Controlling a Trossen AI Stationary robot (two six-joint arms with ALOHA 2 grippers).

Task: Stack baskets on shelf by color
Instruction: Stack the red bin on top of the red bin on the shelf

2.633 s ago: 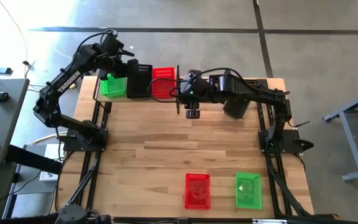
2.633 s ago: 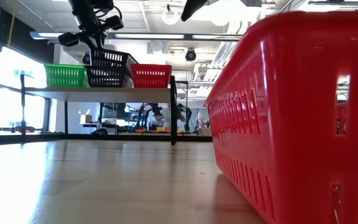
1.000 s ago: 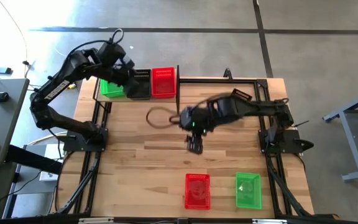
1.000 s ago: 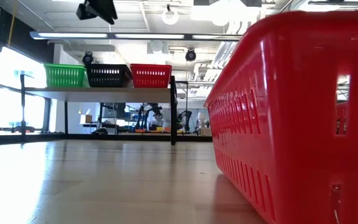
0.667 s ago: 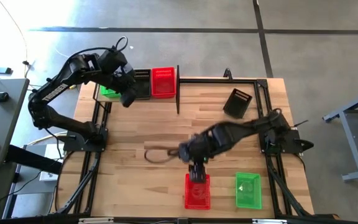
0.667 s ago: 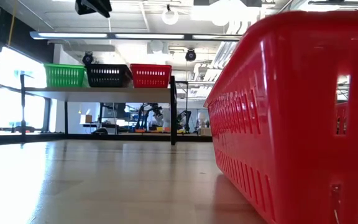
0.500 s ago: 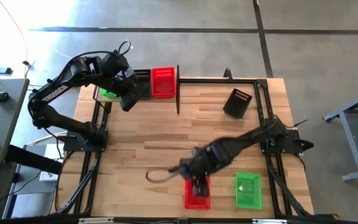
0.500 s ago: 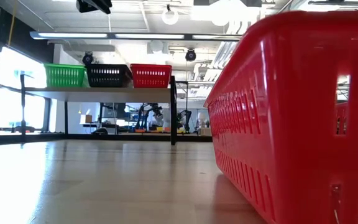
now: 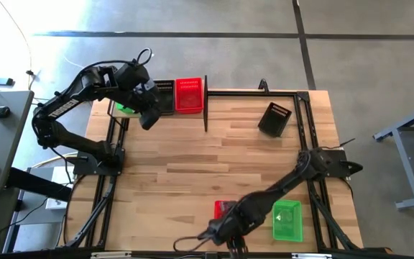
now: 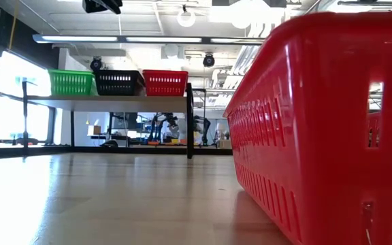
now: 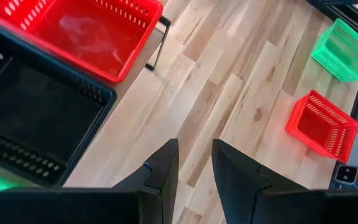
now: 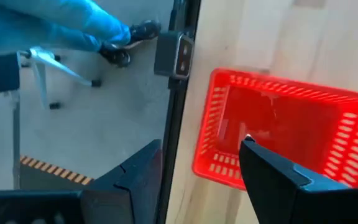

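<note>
On the shelf (image 9: 205,101) at the far left stand a green basket (image 10: 71,82), a black basket (image 9: 164,96) and a red basket (image 9: 189,94), side by side on their bottoms. My left gripper (image 9: 148,119) hovers open just near of the black one (image 11: 36,118). A red basket (image 12: 284,130) and a green basket (image 9: 287,220) sit at the near edge. A black basket (image 9: 274,119) lies tilted at the far right. My right gripper (image 12: 210,177) is open above the near red basket's near end, partly hiding it in the high view.
The middle of the wooden table (image 9: 192,162) is bare wood. A black metal frame rail (image 9: 250,92) runs along the far and right sides. Beyond the near edge, the low camera (image 12: 174,53) sits on the rail, and a person's blue-clad leg (image 12: 73,22) stands on the floor.
My right arm has swept quickly from the table's middle toward the near edge and now stretches over the near red basket. My left gripper has drawn back from above the shelf's black basket toward the near edge and higher. The shelf's black basket, tilted before, has settled flat; the other baskets have stayed in place.
</note>
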